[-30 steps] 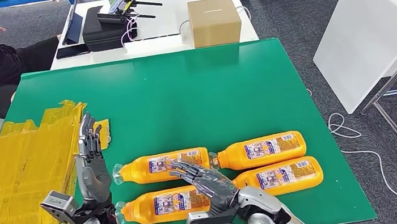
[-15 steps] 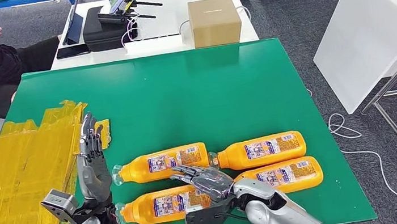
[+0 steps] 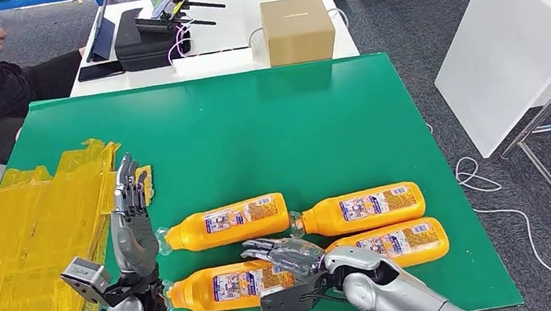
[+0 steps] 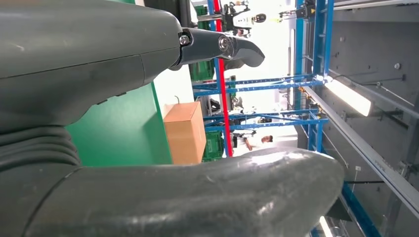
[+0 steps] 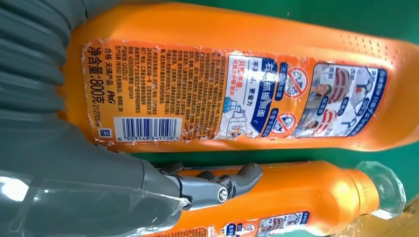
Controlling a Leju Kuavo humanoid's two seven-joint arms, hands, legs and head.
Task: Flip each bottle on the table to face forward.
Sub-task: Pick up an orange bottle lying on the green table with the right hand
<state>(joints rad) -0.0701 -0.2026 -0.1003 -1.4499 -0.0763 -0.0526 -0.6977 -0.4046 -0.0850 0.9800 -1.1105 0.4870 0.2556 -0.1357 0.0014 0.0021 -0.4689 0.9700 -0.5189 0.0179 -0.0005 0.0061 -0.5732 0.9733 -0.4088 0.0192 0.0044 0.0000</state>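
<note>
- The left hand [image 3: 134, 235] stands upright at the near left of the green table [image 3: 268, 124], fingers straight and apart, holding nothing; it has barely shifted over the last second and touches no bottle.
- The far-left bottle [image 3: 225, 223] has changed: it now lies slightly skewed, its right end swung farther from the robot, so it looks nudged rather than turned over.
- The right hand [image 3: 288, 255] has sunk lower and now is on edge at the far side of the right end of the near-left bottle [image 3: 221, 287], fingers in the gap beyond it without closing around it. I judge a roll of this bottle is just starting.
- All four orange bottles lie on their sides, clear caps to the left, back labels with barcode and small print facing up, so none is flipped yet.
- The far-right bottle [image 3: 362, 208] and near-right bottle [image 3: 394, 242] lie unmoved.
</note>
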